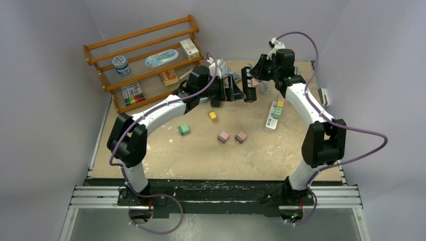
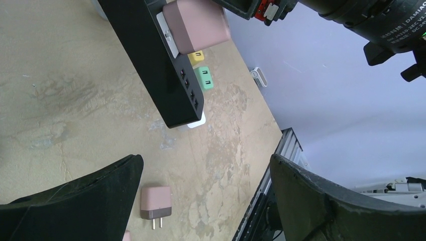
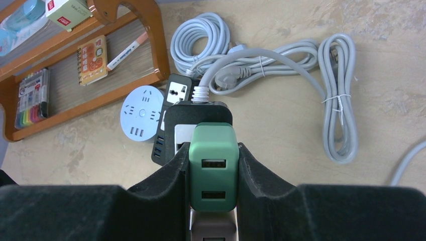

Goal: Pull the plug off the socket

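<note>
Right wrist view: the right jaws are clamped on a green plug. That plug sits in a black strip with a grey cord. Left wrist view: the left jaws are wide apart and hold nothing. The strip is ahead of them, with a pink plug in it. Loose plugs lie on the surface.

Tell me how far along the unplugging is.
Not done yet: four loose adapters lie on the table. In hand: the right pincer clamps the green USB adapter, which sits plugged into the black power strip. Left: pull it free; a pink adapter is plugged in beside it. The left pincer is open, holding nothing.
</note>
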Robot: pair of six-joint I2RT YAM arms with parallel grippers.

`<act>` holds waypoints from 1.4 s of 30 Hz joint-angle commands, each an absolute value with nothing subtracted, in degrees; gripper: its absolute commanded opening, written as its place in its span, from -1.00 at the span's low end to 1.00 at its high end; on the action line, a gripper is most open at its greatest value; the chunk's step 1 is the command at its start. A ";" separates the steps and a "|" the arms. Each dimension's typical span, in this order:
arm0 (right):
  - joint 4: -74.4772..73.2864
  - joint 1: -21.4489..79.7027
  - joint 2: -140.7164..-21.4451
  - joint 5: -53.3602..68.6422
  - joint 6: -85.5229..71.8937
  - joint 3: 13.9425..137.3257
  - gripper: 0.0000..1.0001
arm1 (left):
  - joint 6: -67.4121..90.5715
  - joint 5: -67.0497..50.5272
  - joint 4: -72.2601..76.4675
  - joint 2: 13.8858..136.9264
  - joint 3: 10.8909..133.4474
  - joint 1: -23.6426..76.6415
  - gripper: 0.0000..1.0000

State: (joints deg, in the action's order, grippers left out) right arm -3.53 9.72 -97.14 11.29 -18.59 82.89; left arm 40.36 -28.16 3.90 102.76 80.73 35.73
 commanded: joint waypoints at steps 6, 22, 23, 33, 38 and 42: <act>2.27 9.93 -94.74 14.18 -19.16 83.21 -1.00 | 42.43 -29.53 9.70 101.87 79.76 35.82 0.96; 2.77 9.93 -95.27 15.20 -19.68 83.03 -1.00 | 42.79 -30.12 10.58 102.10 79.10 35.83 0.96; 2.81 9.93 -95.27 15.20 -19.69 83.12 -1.00 | 43.02 -30.15 10.86 102.24 79.07 35.86 0.96; 4.09 9.93 -96.65 16.17 -20.24 83.08 -1.00 | 48.53 -32.37 18.15 105.88 77.96 35.85 0.97; 5.09 9.93 -96.33 17.86 -21.32 82.89 -1.00 | 49.33 -32.32 18.93 108.23 78.32 35.94 0.97; 5.77 9.93 -94.75 19.75 -22.06 82.72 -1.00 | 47.78 -30.24 17.40 109.42 77.92 35.94 0.97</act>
State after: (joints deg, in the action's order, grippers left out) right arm -1.50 9.69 -98.00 14.59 -19.97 82.00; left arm 48.45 -31.20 14.92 108.84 78.08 35.75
